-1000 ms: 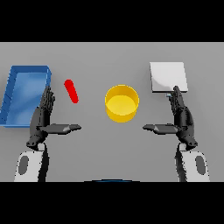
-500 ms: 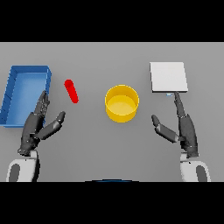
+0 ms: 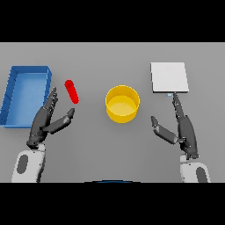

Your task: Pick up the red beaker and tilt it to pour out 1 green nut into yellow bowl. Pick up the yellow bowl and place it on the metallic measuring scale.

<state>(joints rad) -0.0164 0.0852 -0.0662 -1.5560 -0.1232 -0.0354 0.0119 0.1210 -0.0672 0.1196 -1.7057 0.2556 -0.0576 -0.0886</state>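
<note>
Left hand (image 3: 46, 121): fingers straight and spread, thumb held out to the side, holding nothing. It hovers over the table near the left edge, fingertips pointing toward the far edge. Just beyond the thumb lies the red beaker (image 3: 71, 91), standing upright, apart from the hand. No green nut can be made out in or near it. Left of the hand, along the table's left edge, sits a blue tray (image 3: 12, 92); the outer fingers lie close to its right wall.

Right hand (image 3: 182, 127): also spread and empty, thumb angled inward, near the right edge. Its longest finger points at the near edge of the metallic measuring scale (image 3: 169, 77), a pale square plate toward the far right corner.

Yellow bowl (image 3: 122, 103): upright, mid-table between the hands, well apart from both. Nothing seen inside it.

Judgement: the pick-up has not begun. Risks:
- Beaker stands upright and is narrow, so a poor closing of the fingers could knock it over.
- The upright beaker may lose its nut if tipped on lifting.
- Left fingers may catch the tray wall on reaching.

Writing, brands, labels: none readable anywhere.
</note>
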